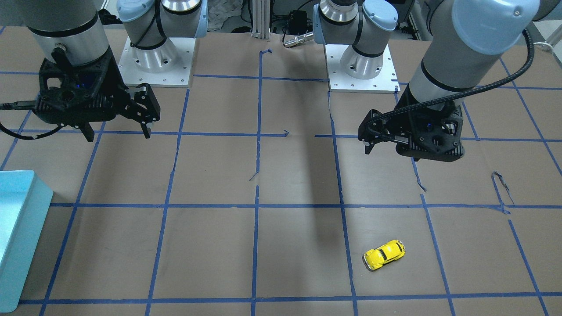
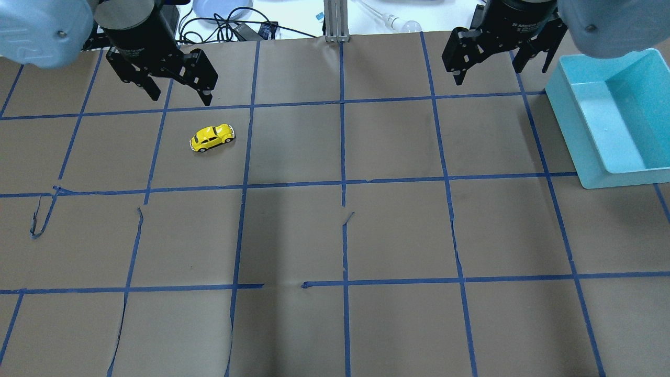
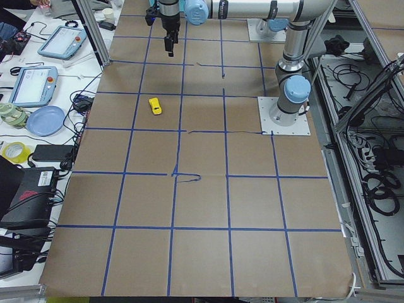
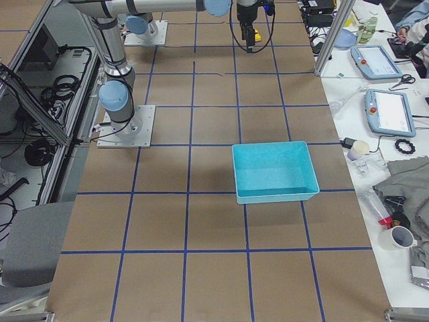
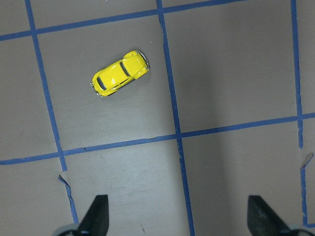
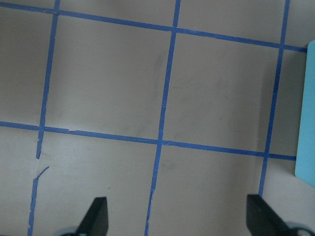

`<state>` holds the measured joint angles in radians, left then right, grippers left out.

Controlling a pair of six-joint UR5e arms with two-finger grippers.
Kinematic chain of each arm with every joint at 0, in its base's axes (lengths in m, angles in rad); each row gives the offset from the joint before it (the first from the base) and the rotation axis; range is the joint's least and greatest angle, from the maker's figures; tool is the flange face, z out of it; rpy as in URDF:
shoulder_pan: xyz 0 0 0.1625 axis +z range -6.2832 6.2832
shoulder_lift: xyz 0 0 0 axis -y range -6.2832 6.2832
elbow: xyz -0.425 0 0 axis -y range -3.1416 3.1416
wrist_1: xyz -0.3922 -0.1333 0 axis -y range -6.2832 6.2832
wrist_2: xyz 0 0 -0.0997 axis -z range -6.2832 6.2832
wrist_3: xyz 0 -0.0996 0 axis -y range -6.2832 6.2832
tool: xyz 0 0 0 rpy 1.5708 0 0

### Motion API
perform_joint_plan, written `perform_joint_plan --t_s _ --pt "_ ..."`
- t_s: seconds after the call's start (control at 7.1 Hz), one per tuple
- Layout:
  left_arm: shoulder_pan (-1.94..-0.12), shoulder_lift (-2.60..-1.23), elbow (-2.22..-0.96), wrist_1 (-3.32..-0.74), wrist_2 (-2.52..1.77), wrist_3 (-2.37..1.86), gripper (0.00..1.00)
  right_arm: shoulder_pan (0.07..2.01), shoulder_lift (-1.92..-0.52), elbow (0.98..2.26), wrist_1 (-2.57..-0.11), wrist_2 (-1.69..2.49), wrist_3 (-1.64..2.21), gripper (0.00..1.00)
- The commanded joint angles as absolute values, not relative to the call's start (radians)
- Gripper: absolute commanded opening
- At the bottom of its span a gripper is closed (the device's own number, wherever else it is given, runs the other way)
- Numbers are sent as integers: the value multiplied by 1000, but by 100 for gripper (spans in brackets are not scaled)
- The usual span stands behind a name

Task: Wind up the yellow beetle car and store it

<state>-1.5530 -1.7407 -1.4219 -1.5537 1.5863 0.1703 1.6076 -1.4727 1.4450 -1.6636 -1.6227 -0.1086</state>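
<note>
Yellow beetle car [image 2: 212, 138] sits on its wheels on the brown-papered table [image 2: 366, 235], inside a taped square near my left end effector [image 2: 181, 97], untouched.

Left fingers are spread wide and empty. My right end effector [image 2: 500, 73] is likewise spread and empty, beside the teal bin [image 2: 617, 177].

Step, as I judge it: approach, no grasp yet. Next: lower the left and set its fingers across the car's narrow body.

White lettering on both wrist collars is too small to read.
</note>
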Motion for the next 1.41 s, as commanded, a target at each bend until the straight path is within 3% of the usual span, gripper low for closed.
perform_joint_plan --t_s 0.0,1.27 --pt "-1552 -1726 -1448 -1551 1588 172 100 1608 -1471 1445 -1664 -1621 -109 100" --pt "-1539 -1707 -1454 -1572 1591 170 100 1609 -1468 1447 -1675 -1621 -109 100"
